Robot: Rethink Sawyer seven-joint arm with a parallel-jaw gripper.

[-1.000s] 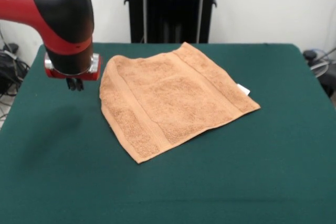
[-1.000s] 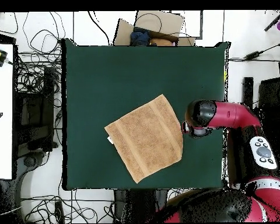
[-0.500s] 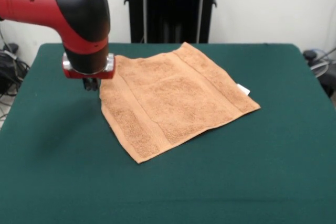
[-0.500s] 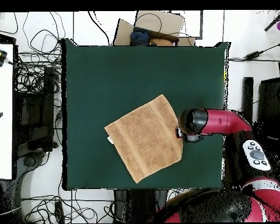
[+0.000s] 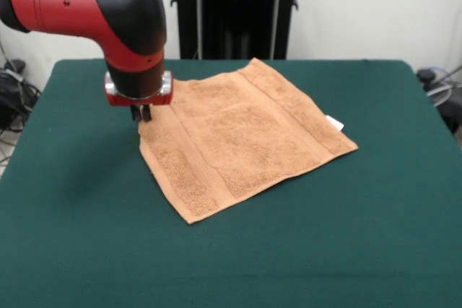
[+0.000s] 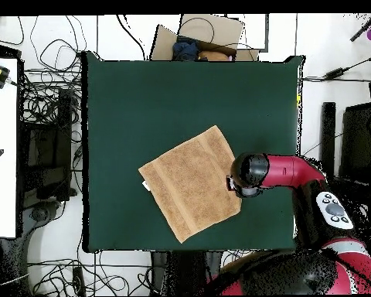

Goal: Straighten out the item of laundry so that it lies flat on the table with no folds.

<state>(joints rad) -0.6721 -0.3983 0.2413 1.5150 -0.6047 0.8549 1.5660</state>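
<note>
The item of laundry [image 5: 245, 142], a light orange-tan towel with woven border bands, is spread out in the middle of the dark green table [image 5: 361, 236]. A small white tag [image 5: 334, 122] sticks out at its right edge. My gripper [image 5: 141, 115] hangs under the red and black wrist, right at the towel's left edge and low over it. The wrist hides the towel's far left corner. From overhead, the towel [image 6: 190, 182] lies turned at an angle on the table [image 6: 158, 100], and the arm's end [image 6: 247, 172] covers its right edge, hiding the gripper.
A black stand [image 5: 234, 9] rises behind the table's far edge. In the overhead view, cables [image 6: 49, 100] and a white desk [image 6: 1, 147] lie beside the table's left side. A cardboard box [image 6: 208, 35] sits past its top edge.
The arm has moved right in the front view, from beside the towel over bare cloth to the towel's left edge. The towel has not shifted.
</note>
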